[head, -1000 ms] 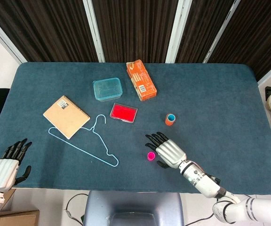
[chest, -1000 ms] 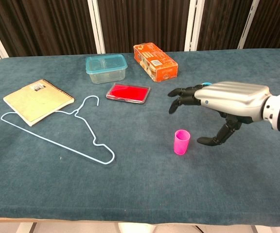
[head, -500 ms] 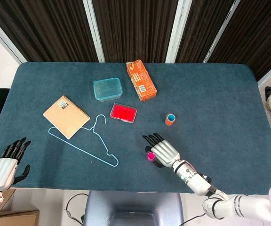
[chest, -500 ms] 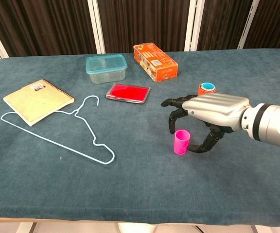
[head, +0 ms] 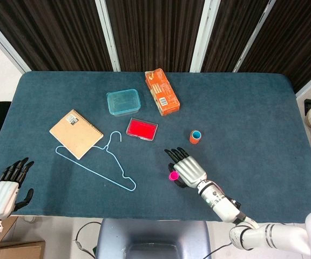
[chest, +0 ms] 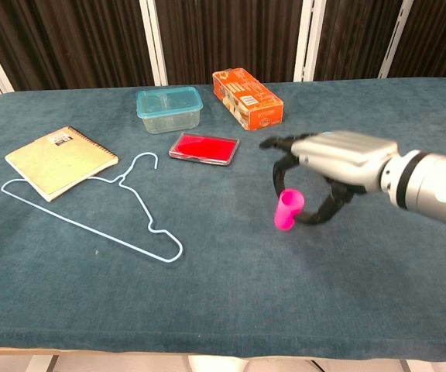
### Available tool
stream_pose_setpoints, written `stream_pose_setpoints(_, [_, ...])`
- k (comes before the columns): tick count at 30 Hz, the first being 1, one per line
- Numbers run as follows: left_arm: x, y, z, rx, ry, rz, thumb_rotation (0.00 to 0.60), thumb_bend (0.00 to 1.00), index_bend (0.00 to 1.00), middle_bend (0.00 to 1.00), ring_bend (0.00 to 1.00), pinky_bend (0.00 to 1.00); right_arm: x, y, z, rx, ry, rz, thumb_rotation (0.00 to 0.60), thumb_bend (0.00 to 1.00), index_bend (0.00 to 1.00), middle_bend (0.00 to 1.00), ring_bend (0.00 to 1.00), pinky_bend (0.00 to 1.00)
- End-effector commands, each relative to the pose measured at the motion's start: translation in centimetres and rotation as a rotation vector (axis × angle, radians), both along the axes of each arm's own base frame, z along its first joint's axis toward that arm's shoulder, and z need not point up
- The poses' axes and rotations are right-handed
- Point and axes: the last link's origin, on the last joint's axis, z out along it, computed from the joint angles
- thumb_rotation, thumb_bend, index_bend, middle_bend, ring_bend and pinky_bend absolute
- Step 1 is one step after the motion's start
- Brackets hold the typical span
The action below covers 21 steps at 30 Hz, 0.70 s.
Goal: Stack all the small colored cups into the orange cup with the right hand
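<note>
The left hand (head: 3, 191) sits at the near left corner of the table (head: 242, 108), fingers spread, holding nothing; it appears in the head view only. The right hand (chest: 327, 167) is over the near centre of the table and grips the pink cup (chest: 288, 210) between thumb and fingers; in the chest view the cup is tilted, its mouth leaning toward the hand, and it appears lifted clear of the cloth, though contact at its base cannot be confirmed. In the head view the pink cup (head: 173, 176) shows just at the left edge of the right hand (head: 188, 170). A light blue wire hanger (chest: 91, 213) lies flat to the left of the cup, its long bar tucked against the corner of a spiral notebook (chest: 60, 161). Farther out, the orange cup (head: 195, 137) stands upright well apart from the right hand, with a blue cup nested inside it. A flat red case (chest: 204, 148) lies beyond the hanger hook. At the far side stand a teal lidded container (chest: 169, 109) and an orange box (chest: 247, 98), near each other
</note>
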Motion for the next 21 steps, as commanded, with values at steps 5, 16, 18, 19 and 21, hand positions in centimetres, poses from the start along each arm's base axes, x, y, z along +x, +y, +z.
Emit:
stream_pose_setpoints(5, [0.0,0.0,-0.1,-0.004,0.004,0.001,0.600,0.45,0.00,0.00,0.00,0.13,1.0,-6.0,4.8,-0.298,-0.182,-0.103,0.600,0.45,0.63,0.04,0.00,0.00])
stream_pose_setpoints(16, [0.1,0.1,-0.5,-0.013,0.016,0.003,0.600,0.45,0.00,0.00,0.00,0.13,-2.5,-9.9,5.1,-0.355,-0.033,-0.249,0.600,0.45,0.63,0.05,0.00,0.00])
stream_pose_setpoints(18, [0.0,0.2,-0.5,-0.014,0.016,0.005,0.600,0.45,0.00,0.00,0.00,0.13,-2.9,-10.0,4.9,-0.348,-0.021,-0.257,0.600,0.45,0.63,0.05,0.00,0.00])
stream_pose_setpoints(19, [0.0,0.2,-0.5,-0.015,0.017,0.005,0.600,0.45,0.00,0.00,0.00,0.13,-3.1,-10.0,4.8,-0.346,-0.020,-0.260,0.600,0.45,0.63,0.05,0.00,0.00])
stream_pose_setpoints(21, [0.0,0.2,-0.6,-0.016,0.017,0.006,0.600,0.45,0.00,0.00,0.00,0.13,-3.3,-10.0,4.7,-0.343,-0.016,-0.264,0.600,0.45,0.63,0.05,0.00,0.00])
